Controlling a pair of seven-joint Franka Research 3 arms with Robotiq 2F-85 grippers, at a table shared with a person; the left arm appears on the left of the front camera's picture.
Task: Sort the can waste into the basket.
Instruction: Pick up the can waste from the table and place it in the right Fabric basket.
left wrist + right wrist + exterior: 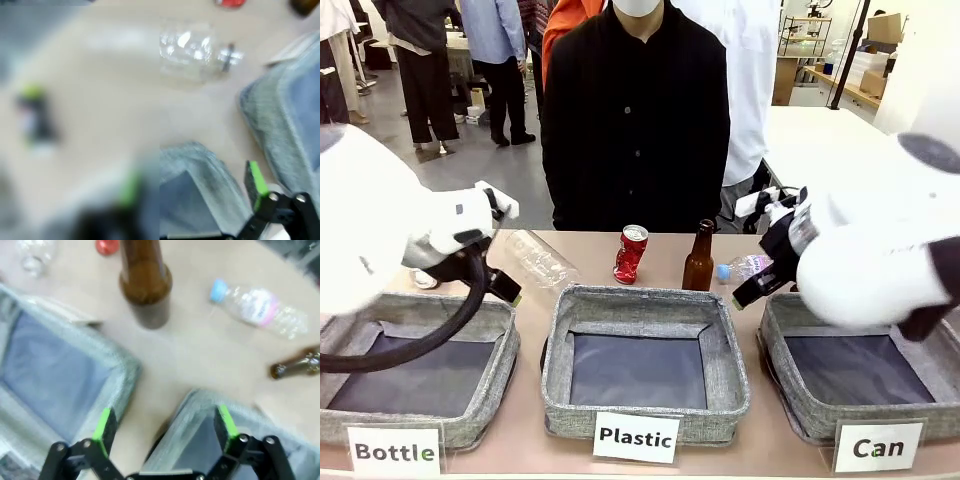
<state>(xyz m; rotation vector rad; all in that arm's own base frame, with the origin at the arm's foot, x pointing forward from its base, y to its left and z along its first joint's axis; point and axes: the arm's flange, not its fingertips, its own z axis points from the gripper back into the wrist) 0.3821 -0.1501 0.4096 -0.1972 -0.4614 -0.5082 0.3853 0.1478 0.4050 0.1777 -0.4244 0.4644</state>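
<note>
1 upright brown bottle [698, 258] stands just right of the red can [631, 253], bare surface [595, 264] left of it; the basket [798, 400] is open-topped.

A dented red can [631, 254] is shown in glossy painted metal with a bare silver top, beside a brown bottle [698, 262] of shiny glass and a clear bottle [542, 262] of crinkled plastic. The basket [785, 385] is seen in coarse grey woven cloth — lined in smoother, matt blue-grey fabric — on a smooth matt table [525, 440].

Open lab hall — white worktable [825, 140], shelving [807, 40], cardboard box [885, 27].
</note>
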